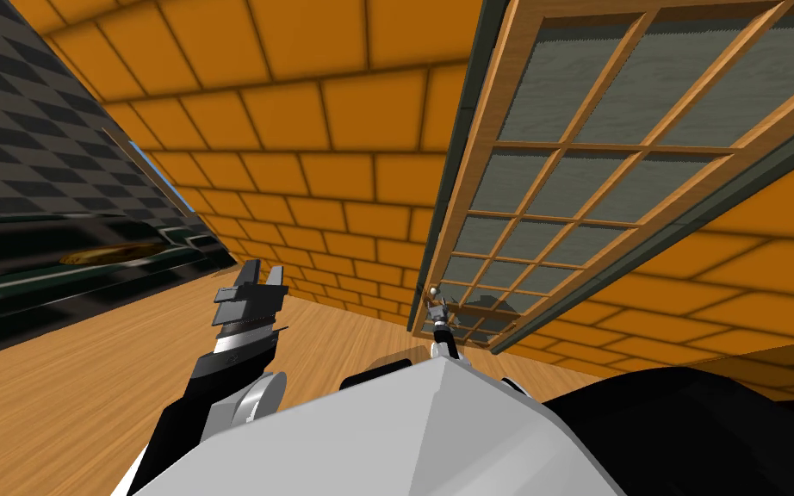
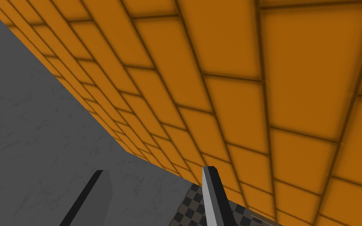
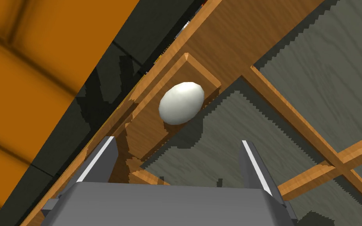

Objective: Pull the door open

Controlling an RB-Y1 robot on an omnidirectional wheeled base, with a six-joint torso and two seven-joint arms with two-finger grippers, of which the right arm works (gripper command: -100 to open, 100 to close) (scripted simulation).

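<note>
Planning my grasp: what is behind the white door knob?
A raised wooden plate on the door backs the knob; their joint is covered by the knob itself.

An orange tiled wall [image 1: 300,129] is at 12 o'clock. The wood floor [image 1: 85,370] lies at 8 o'clock, a dark checkered wall [image 1: 8,129] at 10.

Door [image 1: 550,172] framed in wood, grey grained panes; knob [image 3: 181,102] white, smooth, matt; floor [image 1: 85,379] wood planks.
</note>
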